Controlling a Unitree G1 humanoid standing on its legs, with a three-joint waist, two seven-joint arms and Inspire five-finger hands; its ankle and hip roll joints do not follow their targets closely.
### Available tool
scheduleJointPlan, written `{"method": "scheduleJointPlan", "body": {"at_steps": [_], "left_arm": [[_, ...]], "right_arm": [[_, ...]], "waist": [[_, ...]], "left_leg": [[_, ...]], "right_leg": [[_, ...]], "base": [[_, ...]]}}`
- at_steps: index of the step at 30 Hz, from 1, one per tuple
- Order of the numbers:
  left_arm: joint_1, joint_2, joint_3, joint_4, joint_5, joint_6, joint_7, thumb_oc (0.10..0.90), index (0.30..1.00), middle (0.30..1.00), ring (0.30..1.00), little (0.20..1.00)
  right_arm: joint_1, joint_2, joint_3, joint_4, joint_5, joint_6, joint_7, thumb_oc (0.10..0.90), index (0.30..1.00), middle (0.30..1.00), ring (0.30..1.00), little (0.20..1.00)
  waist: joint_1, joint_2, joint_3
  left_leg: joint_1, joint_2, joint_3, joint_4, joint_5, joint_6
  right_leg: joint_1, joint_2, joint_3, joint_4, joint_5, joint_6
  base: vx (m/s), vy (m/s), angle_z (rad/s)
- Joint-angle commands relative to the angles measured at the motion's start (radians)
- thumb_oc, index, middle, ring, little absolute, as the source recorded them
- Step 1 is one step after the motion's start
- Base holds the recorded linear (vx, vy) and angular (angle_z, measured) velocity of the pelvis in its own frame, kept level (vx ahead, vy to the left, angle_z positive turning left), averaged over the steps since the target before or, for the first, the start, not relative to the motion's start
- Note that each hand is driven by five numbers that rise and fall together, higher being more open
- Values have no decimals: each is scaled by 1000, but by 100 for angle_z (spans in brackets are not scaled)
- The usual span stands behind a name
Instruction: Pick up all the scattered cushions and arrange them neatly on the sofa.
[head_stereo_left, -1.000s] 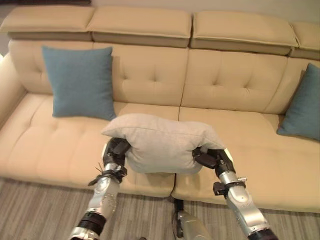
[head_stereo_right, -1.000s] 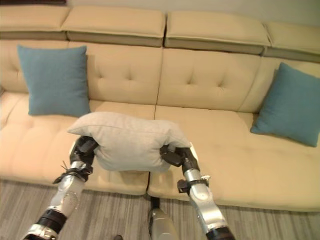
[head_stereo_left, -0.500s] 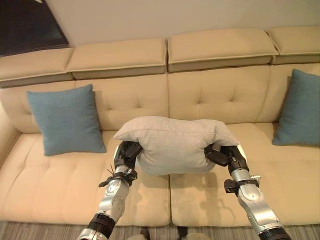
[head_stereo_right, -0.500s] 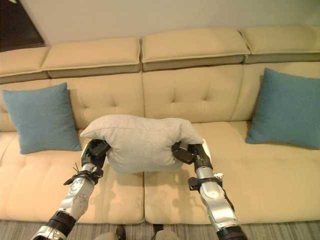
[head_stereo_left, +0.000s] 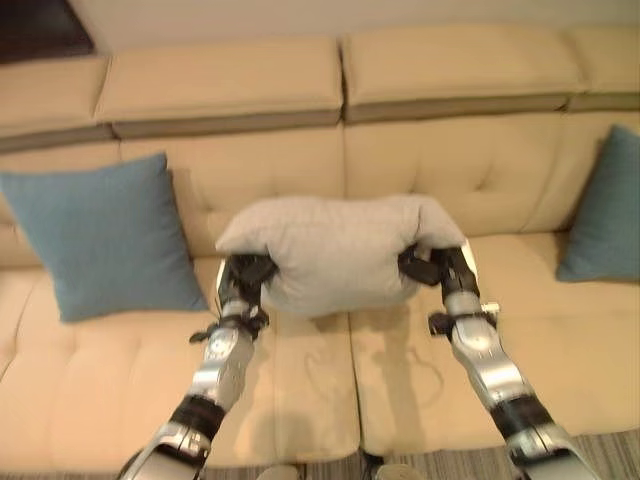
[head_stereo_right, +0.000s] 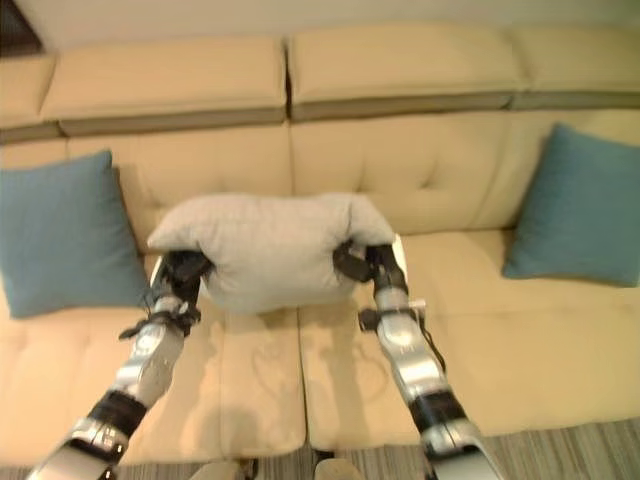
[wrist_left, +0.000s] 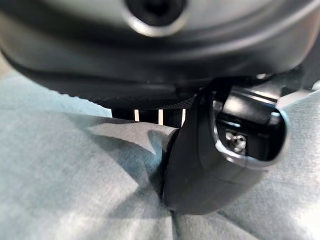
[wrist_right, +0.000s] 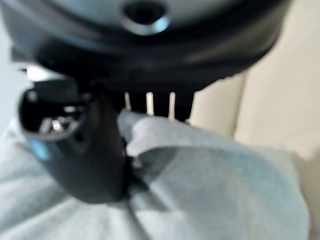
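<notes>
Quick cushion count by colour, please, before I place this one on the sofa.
Blue cushions: 2, one at the sofa's left end, one at its right end
Grey cushion: 1, held between left hand and right hand
Total: 3

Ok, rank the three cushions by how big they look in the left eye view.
1. Grey cushion, though nearest the camera.
2. Left blue cushion, close behind; ranking unsure.
3. Right blue cushion, cut by the frame edge.

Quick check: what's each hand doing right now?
Left hand: shut on the grey cushion, pinching its left end.
Right hand: shut on the same cushion, pinching its right end.
</notes>
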Motion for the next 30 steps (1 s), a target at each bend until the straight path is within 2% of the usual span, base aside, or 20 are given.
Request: {"method": "scheduleJointPlan", "body": {"at_steps": [1, 4, 6, 9, 10, 14, 17, 23, 25, 30], "left_arm": [[-394, -87, -127, 33, -16, -99, -49, 400, 300, 300, 300, 300], [-559, -68, -91, 188, -60, -92, -28, 400, 300, 300, 300, 300], [-669, -38, -88, 268, -39, -87, -20, 400, 300, 300, 300, 300], [-796, 19, -91, 351, -45, -85, -24, 400, 300, 300, 300, 300], [-800, 20, -90, 353, -47, -85, -25, 400, 300, 300, 300, 300], [-970, 89, -110, 460, -47, -95, -28, 400, 300, 300, 300, 300], [-1037, 123, -141, 491, -17, -94, -22, 400, 300, 300, 300, 300], [-1099, 155, -159, 471, -47, -111, -25, 400, 300, 300, 300, 300], [-1110, 159, -161, 453, -54, -120, -35, 400, 300, 300, 300, 300], [-1125, 133, -160, 431, -81, -131, -55, 400, 300, 300, 300, 300]], "right_arm": [[-333, 111, 164, -1, 75, -93, 1, 400, 300, 300, 300, 300], [-496, 122, 166, 122, 93, -76, -41, 400, 300, 300, 300, 300], [-606, 125, 171, 202, 117, -85, -63, 400, 300, 300, 300, 300], [-731, 106, 196, 274, 111, -89, -76, 400, 300, 300, 300, 300], [-736, 106, 196, 277, 111, -90, -76, 400, 300, 300, 300, 300], [-905, 23, 239, 354, 26, -99, -143, 400, 300, 300, 300, 300], [-975, -40, 248, 375, -30, -90, -194, 400, 300, 300, 300, 300], [-1049, -133, 232, 323, -113, -73, -291, 400, 300, 300, 300, 300], [-1069, -173, 233, 291, -171, -57, -318, 400, 300, 300, 300, 300], [-1094, -214, 218, 280, -206, -37, -359, 400, 300, 300, 300, 300]], "waist": [[6, -11, 1], [10, -24, 37], [11, -27, 67], [15, -27, 96], [15, -27, 97], [20, -17, 119], [14, -8, 123], [-3, 4, 122], [-12, 9, 122], [-26, 25, 114]], "left_leg": [[-99, 48, 39, 1, -51, -75], [-160, 50, 35, 1, -35, -84], [-196, 51, 33, 1, -24, -92], [-242, 51, 26, 1, -16, -98], [-248, 51, 26, 1, -11, -98], [-323, 46, 21, 1, 2, -107], [-350, 38, 22, 1, 1, -107], [-362, 26, 27, 1, -9, -99], [-358, 23, 31, 1, -16, -98], [-349, 10, 37, 1, -27, -95]], "right_leg": [[-87, -15, -17, -6, -48, 51], [-143, -11, -22, -6, -34, 60], [-177, -8, -21, -6, -24, 65], [-228, -7, -20, -6, -17, 68], [-233, -7, -20, -6, -12, 68], [-310, -15, -30, -6, -2, 78], [-336, -20, -30, -6, 0, 85], [-358, -25, -16, -6, 1, 98], [-360, -29, -8, -6, -2, 100], [-360, -38, 0, -6, -4, 104]], "base": [[-151, -8, 13], [-100, 4, 9], [-41, 21, 2], [-48, 28, -2], [-27, 17, -6], [4, 17, -2], [53, 39, 9], [64, 45, 5], [89, 47, 1], [60, 26, -3]]}}
